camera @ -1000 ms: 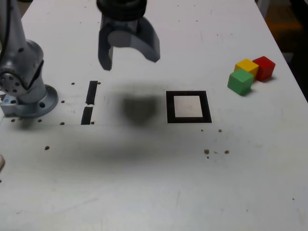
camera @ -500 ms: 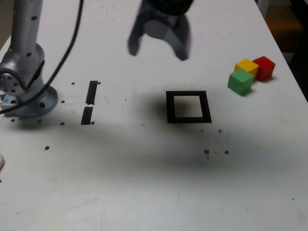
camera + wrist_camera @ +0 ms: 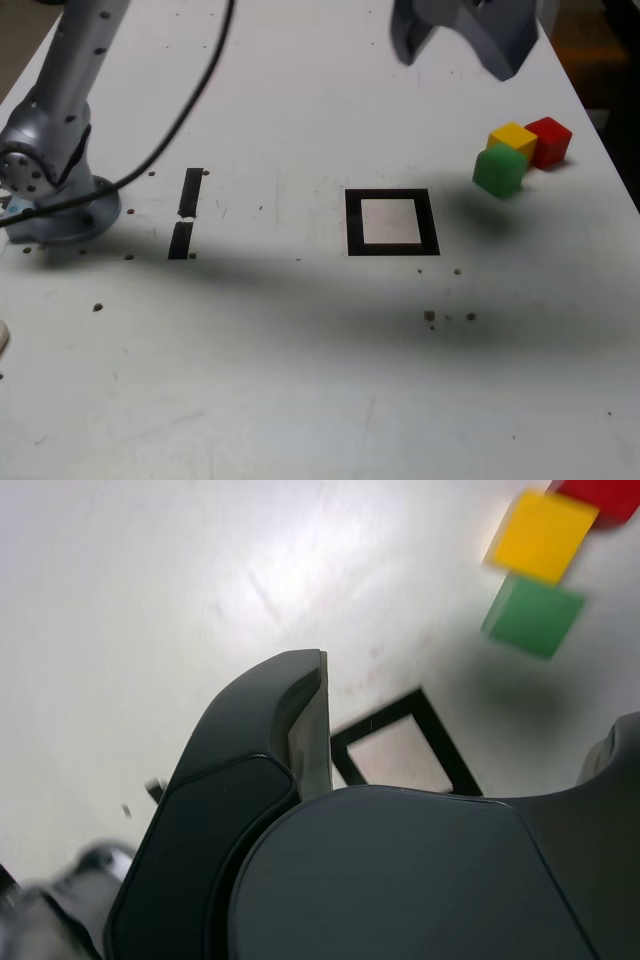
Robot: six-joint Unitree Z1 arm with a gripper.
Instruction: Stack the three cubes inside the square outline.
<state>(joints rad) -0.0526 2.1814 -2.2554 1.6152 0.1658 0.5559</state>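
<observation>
The green cube (image 3: 499, 170), yellow cube (image 3: 513, 137) and red cube (image 3: 549, 140) sit close together on the white table at the exterior view's right. The square outline (image 3: 352, 222), black with a white centre, lies flat mid-table with nothing inside it. High above the table hangs my gripper (image 3: 455, 60), open and empty, to the exterior view's left of the cubes and beyond the square. In the wrist view two dark fingers show, one at the left and one at the right edge, with the green cube (image 3: 533, 617), yellow cube (image 3: 543, 536) and red cube (image 3: 605, 495) at the upper right and part of the outline (image 3: 445, 745) between the fingers.
The arm's silver base (image 3: 55, 190) stands at the exterior view's left, with a black cable running up from it. Two short black tape strips (image 3: 190, 192) lie beside it. Brown specks (image 3: 430, 316) dot the table. The table's edge runs just past the cubes.
The gripper has swept from the exterior view's left, past the square, to above and beside the cubes, staying open. The cubes and the square have not moved.
</observation>
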